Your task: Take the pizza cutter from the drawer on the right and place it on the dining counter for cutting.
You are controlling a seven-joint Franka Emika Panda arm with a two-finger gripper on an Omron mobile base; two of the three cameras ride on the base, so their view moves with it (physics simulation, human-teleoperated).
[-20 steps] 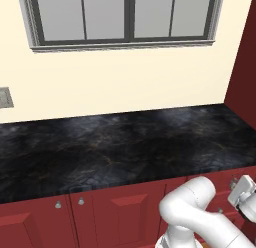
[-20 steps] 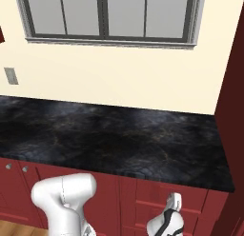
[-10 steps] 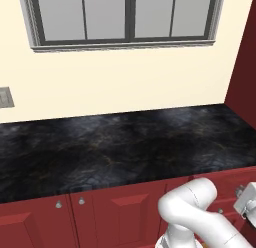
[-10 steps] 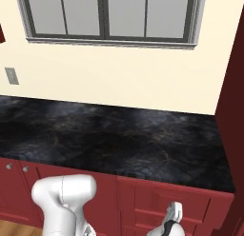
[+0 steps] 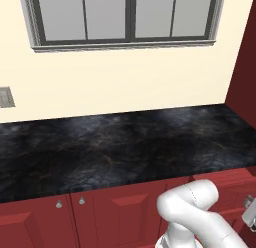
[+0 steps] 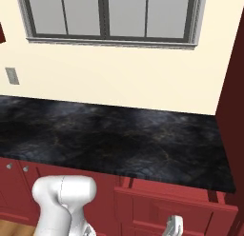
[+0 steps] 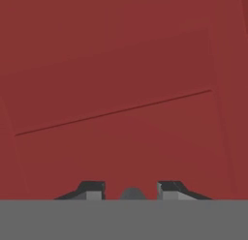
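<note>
Gripper [image 7: 131, 191] nearly shut on small grey drawer knob [image 7: 131, 193], seen between fingertips [image 7: 94, 190] against red panel. Drawer [image 6: 174, 209] front now stands proud of cabinet line, gap visible under worktop [image 6: 114, 140] edge; half second ago it sat closer in and hand was higher in frame. Judgement: pull under way, drawer partly open. Pizza cutter unseen, presumably inside drawer. Dining counter out of frame. Window [image 5: 127, 17] above. More pull needed before reach-in.
</note>
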